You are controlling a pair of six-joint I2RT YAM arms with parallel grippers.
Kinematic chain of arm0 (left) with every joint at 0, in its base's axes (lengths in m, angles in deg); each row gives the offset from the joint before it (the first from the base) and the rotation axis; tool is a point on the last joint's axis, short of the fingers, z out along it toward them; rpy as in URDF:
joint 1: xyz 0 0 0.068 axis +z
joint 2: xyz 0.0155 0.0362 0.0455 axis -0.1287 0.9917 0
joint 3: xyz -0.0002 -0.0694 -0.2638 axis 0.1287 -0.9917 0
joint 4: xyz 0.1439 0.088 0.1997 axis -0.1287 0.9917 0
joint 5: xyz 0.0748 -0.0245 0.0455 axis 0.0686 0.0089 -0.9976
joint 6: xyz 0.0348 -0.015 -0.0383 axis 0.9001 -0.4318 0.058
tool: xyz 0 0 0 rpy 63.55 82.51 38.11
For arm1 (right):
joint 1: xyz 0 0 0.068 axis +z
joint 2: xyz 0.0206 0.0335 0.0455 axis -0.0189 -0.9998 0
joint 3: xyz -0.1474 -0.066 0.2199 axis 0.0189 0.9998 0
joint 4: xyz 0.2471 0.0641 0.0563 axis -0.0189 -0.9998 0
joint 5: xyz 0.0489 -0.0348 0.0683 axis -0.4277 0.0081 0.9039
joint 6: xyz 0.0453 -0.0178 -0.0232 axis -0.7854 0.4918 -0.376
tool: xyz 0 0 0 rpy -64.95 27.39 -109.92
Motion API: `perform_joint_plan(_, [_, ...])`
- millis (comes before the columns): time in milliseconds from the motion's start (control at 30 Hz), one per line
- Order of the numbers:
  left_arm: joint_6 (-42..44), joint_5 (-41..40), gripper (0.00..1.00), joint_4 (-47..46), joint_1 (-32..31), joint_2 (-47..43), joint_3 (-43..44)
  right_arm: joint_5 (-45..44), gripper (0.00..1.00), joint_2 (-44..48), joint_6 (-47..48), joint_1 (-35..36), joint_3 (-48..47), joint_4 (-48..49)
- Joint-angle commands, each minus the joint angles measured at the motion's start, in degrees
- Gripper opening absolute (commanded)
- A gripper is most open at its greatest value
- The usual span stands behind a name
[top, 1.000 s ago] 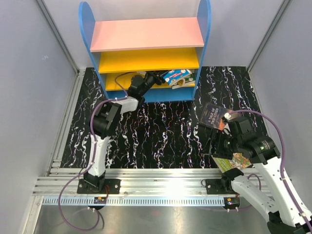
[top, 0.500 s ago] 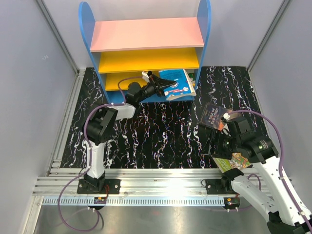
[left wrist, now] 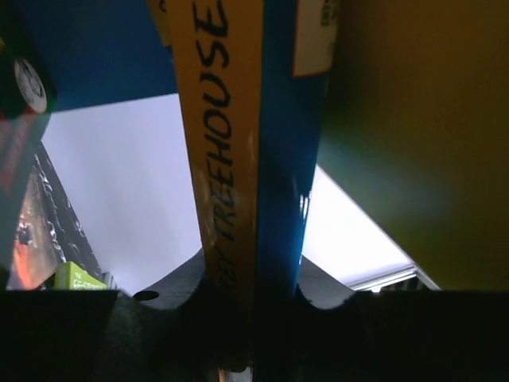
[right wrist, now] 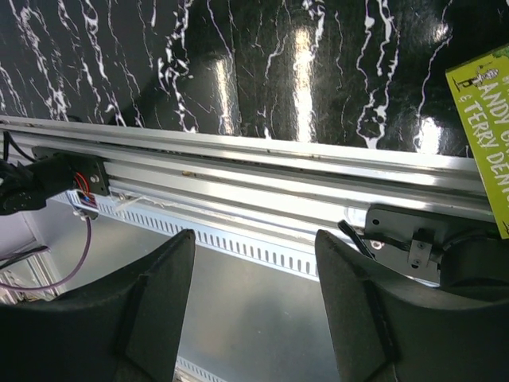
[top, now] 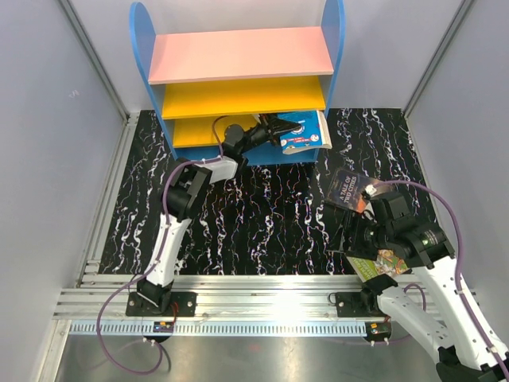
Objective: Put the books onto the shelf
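The shelf [top: 238, 56] has blue side panels, a pink top board and yellow lower boards. My left gripper [top: 278, 126] reaches into its lowest level, shut on the blue "Treehouse" book [top: 308, 135]. In the left wrist view the left gripper [left wrist: 250, 274] pinches that book's orange spine [left wrist: 227, 119] between both fingers, with a yellow board [left wrist: 429, 119] at the right. The dark "A Tale of Two Cities" book [top: 347, 189] lies on the floor beside the right arm. A lime-green book [top: 382, 263] lies partly under that arm. My right gripper [right wrist: 254, 239] hangs open and holds nothing.
A black marbled mat [top: 262, 223] covers the floor in front of the shelf. An aluminium rail [right wrist: 262, 171] runs along the near edge, below my right gripper. Grey walls [top: 48, 159] close in both sides. The lime-green book's corner [right wrist: 485, 127] shows at the right wrist view's edge.
My left gripper has swung right along the shelf's lowest level, carrying the blue book and turning it toward the right side panel. The right arm has stayed still.
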Motion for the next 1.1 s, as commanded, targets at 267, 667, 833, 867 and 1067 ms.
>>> perform_joint_plan(267, [12.34, 1.12, 0.00, 3.65, 1.09, -5.29, 5.93, 1.48, 0.62, -17.76, -4.51, 0.26, -10.23, 25.75])
perform_joint_plan(667, [11.38, 4.37, 0.00, 10.07, 2.32, -0.11, 14.63, -0.81, 0.20, -51.79, -4.25, -3.07, -31.95, 35.79])
perform_joint_plan(833, [8.39, 5.78, 0.01, 10.68, 2.94, 2.97, 20.16, -2.13, 0.17, -59.43, -4.43, -3.87, -35.82, 37.56])
perform_joint_plan(867, [8.30, 6.13, 0.02, 11.64, 3.11, 4.19, 21.39, -2.04, 0.16, -60.40, -4.51, -4.13, -37.13, 38.43])
perform_joint_plan(1067, [11.01, 10.61, 0.33, 21.56, 3.38, 8.33, 31.05, -1.52, 0.12, -69.28, -4.25, -5.27, -47.40, 38.97])
